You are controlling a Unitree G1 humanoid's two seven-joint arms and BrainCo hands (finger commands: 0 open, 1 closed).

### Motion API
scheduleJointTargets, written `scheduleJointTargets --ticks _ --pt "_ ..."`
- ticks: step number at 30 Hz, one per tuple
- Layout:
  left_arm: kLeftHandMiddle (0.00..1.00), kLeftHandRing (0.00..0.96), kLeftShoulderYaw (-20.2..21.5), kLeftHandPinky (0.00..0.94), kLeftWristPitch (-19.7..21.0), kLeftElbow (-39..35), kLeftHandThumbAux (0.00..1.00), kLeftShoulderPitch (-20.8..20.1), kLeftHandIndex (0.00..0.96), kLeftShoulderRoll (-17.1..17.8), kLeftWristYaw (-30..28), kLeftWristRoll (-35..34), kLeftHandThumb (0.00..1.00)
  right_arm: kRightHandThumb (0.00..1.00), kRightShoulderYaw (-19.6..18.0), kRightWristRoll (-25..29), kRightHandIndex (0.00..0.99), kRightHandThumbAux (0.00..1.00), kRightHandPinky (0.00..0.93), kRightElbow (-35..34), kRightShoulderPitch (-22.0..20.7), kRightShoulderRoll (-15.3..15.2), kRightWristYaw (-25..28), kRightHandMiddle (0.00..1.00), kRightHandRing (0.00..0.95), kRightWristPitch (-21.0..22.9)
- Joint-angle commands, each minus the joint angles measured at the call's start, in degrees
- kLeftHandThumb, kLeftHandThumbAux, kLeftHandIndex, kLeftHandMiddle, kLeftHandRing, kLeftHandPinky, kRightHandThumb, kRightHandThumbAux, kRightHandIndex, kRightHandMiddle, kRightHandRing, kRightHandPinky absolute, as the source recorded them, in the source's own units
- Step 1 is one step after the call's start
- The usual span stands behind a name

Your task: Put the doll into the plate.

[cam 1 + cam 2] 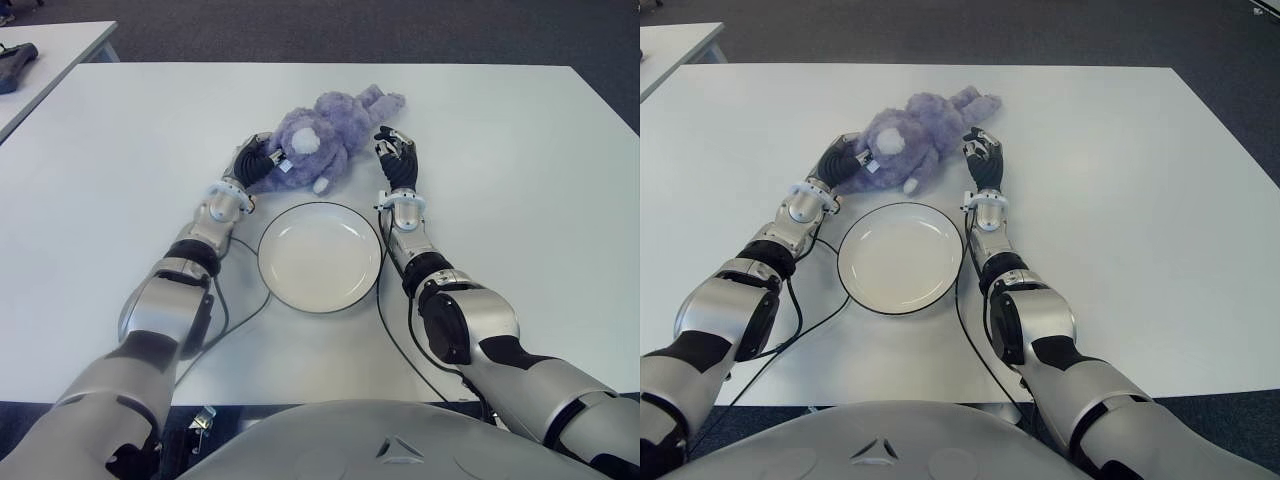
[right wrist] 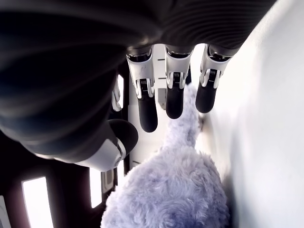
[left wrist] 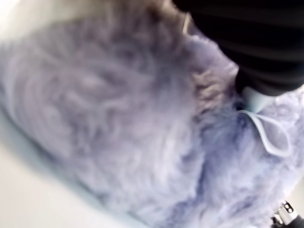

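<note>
A fluffy purple doll [image 1: 330, 125] lies on the white table [image 1: 520, 180], just beyond a white plate [image 1: 320, 262] with a dark rim that holds nothing. My left hand [image 1: 264, 158] is at the doll's left side, near its head, with fingers curled into the fur; purple fur [image 3: 118, 118] fills the left wrist view, with a dark finger [image 3: 256, 71] pressed into it. On the doll's right side my right hand [image 1: 396, 155] has its fingers [image 2: 173, 102] extended and spread. The doll [image 2: 171, 190] shows below them, apart from the fingertips.
A second white table [image 1: 50, 50] stands at the far left with a dark object [image 1: 15, 65] on it. Thin black cables [image 1: 225, 310] run beside both forearms, close to the plate. Bare tabletop stretches to both sides.
</note>
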Motion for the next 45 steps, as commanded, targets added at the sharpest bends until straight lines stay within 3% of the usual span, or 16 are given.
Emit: scheduleJointTargets --ticks 1,10,23,37,45 --pt "0.821 0.814 -1.02 0.851 5.90 2.79 0.693 4.95 0.443 -1.95 2.23 1.76 0.702 0.717 -0.94 0.96 0.420 0.724 0.153 6.88 11.45 5.58 -0.33 0.219 0.137 5.92" --pt "0.858 0.859 3.00 0.876 12.24 3.89 0.697 4.15 0.443 -3.83 8.29 -1.60 0.725 0.719 -0.94 1.02 0.421 0.724 0.157 6.91 11.35 5.52 -0.19 0.231 0.149 6.67" --pt "0.863 0.859 7.33 0.871 12.04 3.29 0.696 4.10 0.443 -4.69 11.01 -3.73 0.741 0.720 -1.25 1.46 0.421 0.723 0.180 6.89 11.32 5.77 -0.27 0.235 0.165 6.60" --pt "0.857 0.851 10.47 0.858 10.87 -0.23 0.695 1.97 0.443 -1.29 10.55 -4.35 0.744 0.727 -1.03 1.70 0.422 0.724 0.260 6.98 11.22 5.93 0.19 0.234 0.232 7.25" --pt "0.859 0.851 10.53 0.860 11.36 -4.84 0.695 1.79 0.443 -0.31 11.14 -3.17 0.744 0.727 -0.99 1.68 0.422 0.724 0.228 7.03 11.21 5.92 0.60 0.226 0.221 7.78"
